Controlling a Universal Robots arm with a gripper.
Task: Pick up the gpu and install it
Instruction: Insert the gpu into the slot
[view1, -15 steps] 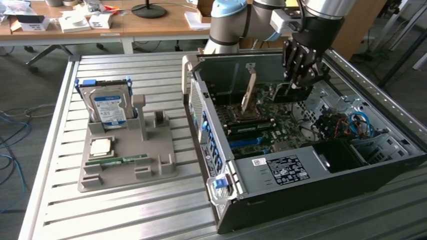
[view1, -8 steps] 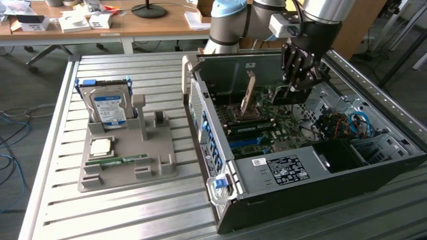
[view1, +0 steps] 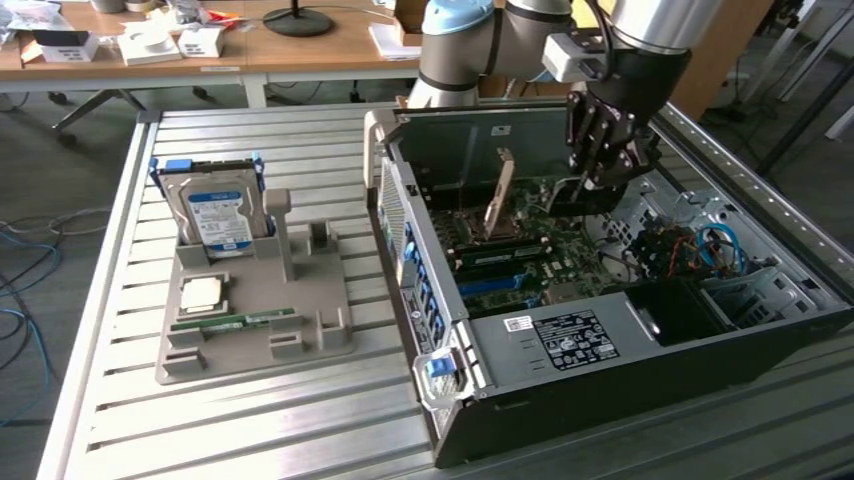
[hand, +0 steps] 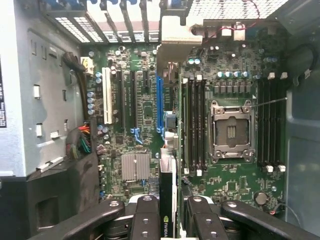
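Inside the open computer case (view1: 561, 410), the robot's fingers (hand: 145, 217) are clamped on the gpu (hand: 167, 207), held edge-down above the motherboard (hand: 145, 100), where slight misalignment with the blue slot (hand: 159, 105) could jam it.

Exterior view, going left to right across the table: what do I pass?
Hard drive → blue latch on the computer case → gripper, jaws closed on the gpu → blue cables.
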